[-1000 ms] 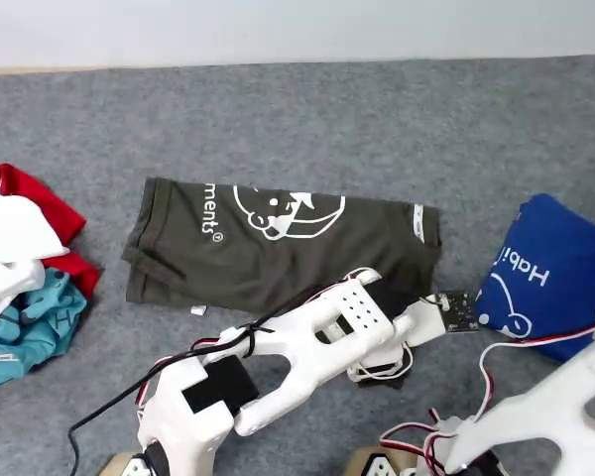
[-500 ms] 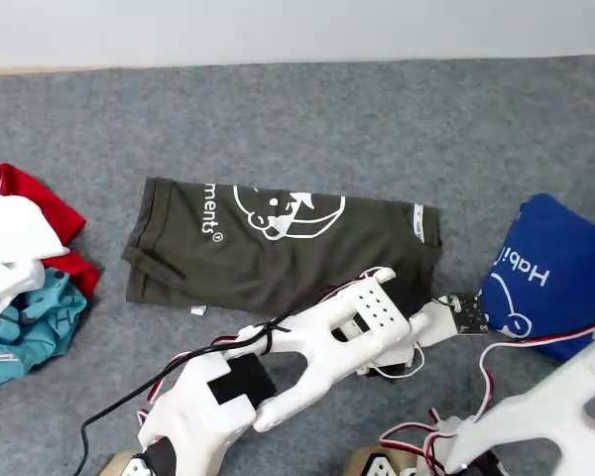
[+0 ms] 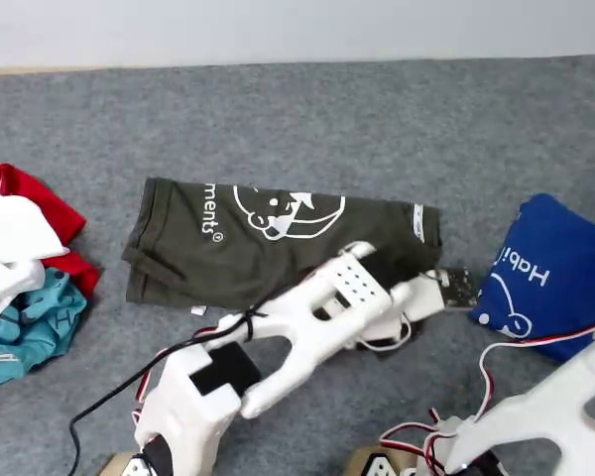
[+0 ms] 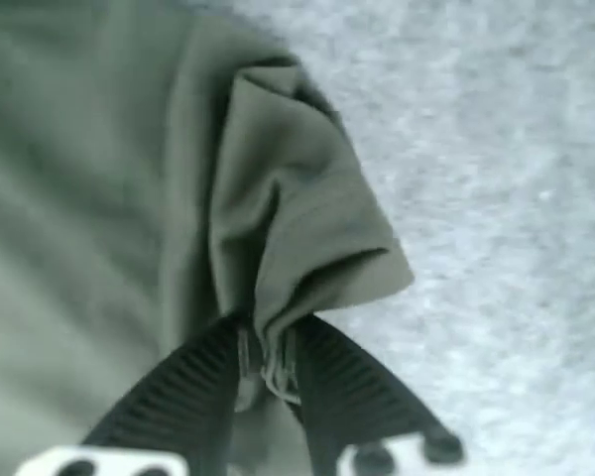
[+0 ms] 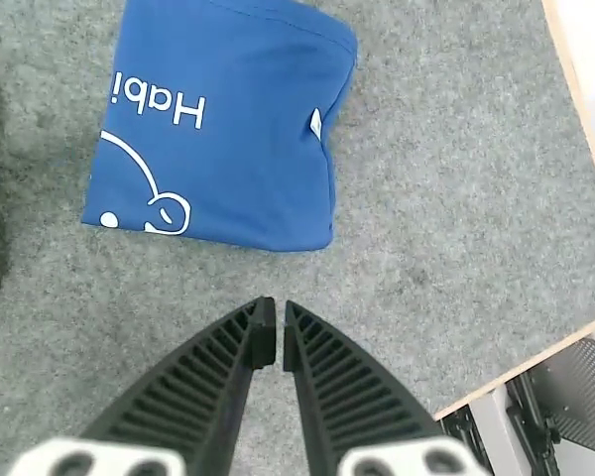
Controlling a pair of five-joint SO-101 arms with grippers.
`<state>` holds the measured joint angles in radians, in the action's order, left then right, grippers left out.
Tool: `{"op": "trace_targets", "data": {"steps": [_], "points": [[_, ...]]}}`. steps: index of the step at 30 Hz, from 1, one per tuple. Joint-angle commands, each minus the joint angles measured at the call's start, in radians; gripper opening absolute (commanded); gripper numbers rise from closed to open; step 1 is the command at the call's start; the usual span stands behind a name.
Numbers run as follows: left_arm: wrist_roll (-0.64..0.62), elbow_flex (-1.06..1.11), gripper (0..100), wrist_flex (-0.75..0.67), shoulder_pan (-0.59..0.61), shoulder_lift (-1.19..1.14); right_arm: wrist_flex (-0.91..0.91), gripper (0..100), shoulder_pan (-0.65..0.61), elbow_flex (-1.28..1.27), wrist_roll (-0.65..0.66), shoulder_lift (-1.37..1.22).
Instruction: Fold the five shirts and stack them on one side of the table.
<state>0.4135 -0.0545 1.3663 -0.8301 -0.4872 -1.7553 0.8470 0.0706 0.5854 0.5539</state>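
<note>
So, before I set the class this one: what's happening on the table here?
The left pincer is shut on a corner of the olive shirt, which lies flat in the middle. The right pincer is shut on nothing, near the folded blue shirt. A heap of red, white and teal shirts lies unfolded at the opposite side.

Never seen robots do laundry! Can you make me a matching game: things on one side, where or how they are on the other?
1 olive shirt
2 blue shirt
3 red shirt
4 right end effector

A in the heap on the left
B shut on nothing, over the carpet
C folded, on the right
D corner pinched by the left end effector

Pairs: 1-D, 2-C, 3-A, 4-B
</note>
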Motion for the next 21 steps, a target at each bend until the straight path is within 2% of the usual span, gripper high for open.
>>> {"op": "trace_targets", "data": {"steps": [1,7,14,21], "points": [[0.025,-0.058,1,-0.02,0.037,0.066,-0.039,2.1,0.008,0.003,0.002,0.019],[0.055,-0.173,1,-0.014,0.081,0.066,-0.039,2.1,0.008,-0.011,0.002,0.019],[0.114,-0.191,1,-0.02,0.103,0.064,-0.039,2.1,-0.015,-0.084,-0.002,0.028],[0.147,-0.217,1,-0.089,0.157,0.012,-0.039,2.1,-0.042,-0.086,-0.048,0.028]]}}
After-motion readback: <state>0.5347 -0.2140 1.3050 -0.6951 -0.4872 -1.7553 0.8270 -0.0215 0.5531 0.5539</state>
